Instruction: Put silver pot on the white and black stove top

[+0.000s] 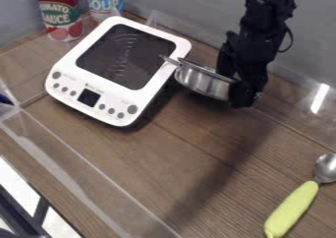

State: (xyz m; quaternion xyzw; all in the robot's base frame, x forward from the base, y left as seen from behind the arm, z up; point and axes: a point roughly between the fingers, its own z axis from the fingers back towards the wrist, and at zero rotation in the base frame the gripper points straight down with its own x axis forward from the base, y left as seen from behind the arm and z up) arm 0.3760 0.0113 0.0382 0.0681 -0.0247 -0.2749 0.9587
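The pot (pixel 201 81) is held tilted by the gripper, just beside the right edge of the stove (pixel 118 70), with its near rim touching or almost touching the stove's white border. It is not yet on the black cooking surface. The gripper (pixel 238 85) points down at the pot's right rim, on the side away from the stove. Its dark fingers hide the rim there. The jaws are closed on the rim, and the pot is held.

Recommended procedure for the step in hand, moving the held pot onto the stove:

1. Keep one finger inside the pot wall and one outside it, on the side away from the stove.
2. Keep the jaws closed firmly on the wall; thin, shiny steel is likely to slip in a light hold.
3. Lift until the pot base clears the stove's raised border before moving toward the stove.
4. Centre the pot over the black square, then lower it.

Caution: a one-sided rim grasp may let the pot tilt. Two cans (pixel 79 11) stand behind the stove; keep clear of them.
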